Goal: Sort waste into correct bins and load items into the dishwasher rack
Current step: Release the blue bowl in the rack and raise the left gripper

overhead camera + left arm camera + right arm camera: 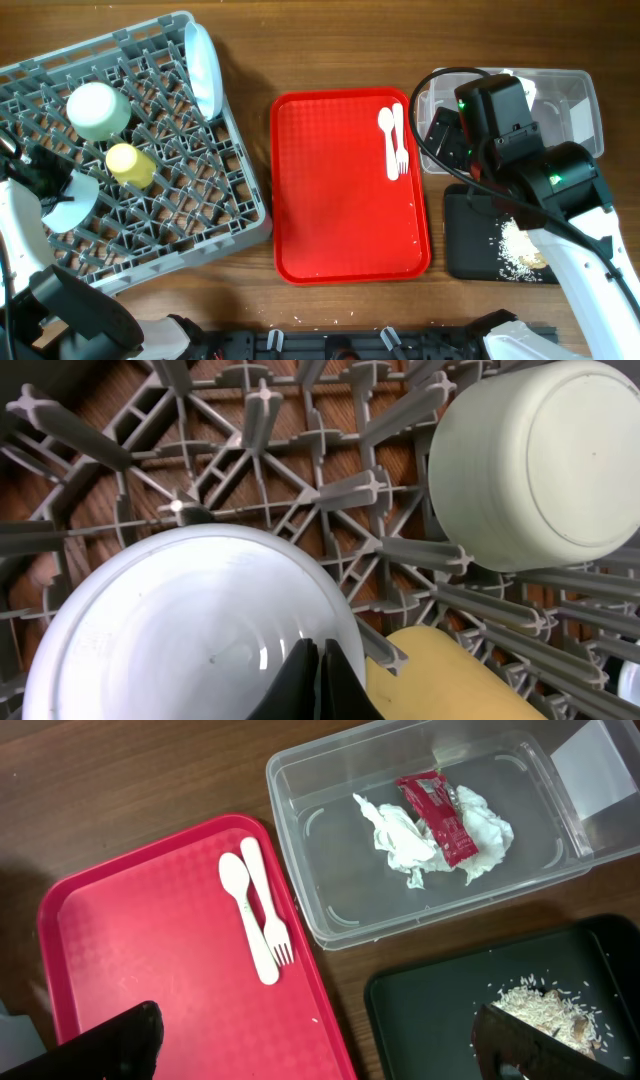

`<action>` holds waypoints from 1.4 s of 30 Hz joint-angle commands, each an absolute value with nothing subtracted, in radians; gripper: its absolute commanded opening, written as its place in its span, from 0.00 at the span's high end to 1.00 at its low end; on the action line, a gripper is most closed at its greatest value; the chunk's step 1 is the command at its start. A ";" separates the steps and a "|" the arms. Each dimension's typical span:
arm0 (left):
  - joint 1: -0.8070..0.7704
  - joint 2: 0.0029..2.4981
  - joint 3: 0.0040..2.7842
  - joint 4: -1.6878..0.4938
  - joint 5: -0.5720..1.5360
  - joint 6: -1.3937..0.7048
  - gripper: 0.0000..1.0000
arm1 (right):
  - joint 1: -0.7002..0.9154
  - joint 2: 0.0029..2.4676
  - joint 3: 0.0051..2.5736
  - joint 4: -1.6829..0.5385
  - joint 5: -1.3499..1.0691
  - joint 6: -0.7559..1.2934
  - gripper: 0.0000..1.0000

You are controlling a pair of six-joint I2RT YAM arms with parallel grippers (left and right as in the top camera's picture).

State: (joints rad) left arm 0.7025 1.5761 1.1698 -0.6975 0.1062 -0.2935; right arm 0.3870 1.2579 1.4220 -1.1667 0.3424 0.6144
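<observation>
Dishwasher rack point(225, 190) on my left, and here's the count inside it: one pale blue plate point(203, 65) standing on edge at the far corner, one upturned bowl point(97, 110), one small yellow cup point(130, 165) upturned just beside that, and a second bowl point(72, 203) at the near left edge. That makes two bowls, one plate, one cup.

My left claw point(320, 680) is down among the pegs, jaws pressed together right at that second bowl's rim (whether the rim is actually pinched between them, I cannot tell). The arm comes in low from the rack's left side.

Over to the red tray point(340, 210) in the middle: one white spoon point(250, 925) and one white fork point(265, 900), side by side near its far right corner.

Waste now. The clear tub point(300, 870) holds one crumpled napkin point(400, 840) with one red sauce packet point(440, 815) lying on top. The black tray point(430, 1020) carries one pile of rice point(545, 1005).

My right claw point(315, 1020) hangs spread wide with nothing in it, the arm above the tub and black tray, one finger over the red tray and the other over the black one.
</observation>
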 commanded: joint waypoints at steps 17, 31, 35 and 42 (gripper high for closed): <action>0.693 1.487 1.159 -0.780 0.223 -0.296 0.75 | 0.385 1.264 1.428 -1.164 0.366 0.603 0.00; 0.694 1.439 1.159 -0.835 0.304 -0.295 0.96 | 0.385 1.264 1.428 -1.164 0.365 0.603 0.00; 0.694 1.468 1.131 -0.832 0.117 -0.303 0.96 | 0.385 1.264 1.428 -1.164 0.366 0.603 0.00; 0.731 1.534 1.114 -0.821 0.019 -0.327 0.96 | 0.385 1.264 1.428 -1.164 0.365 0.603 0.00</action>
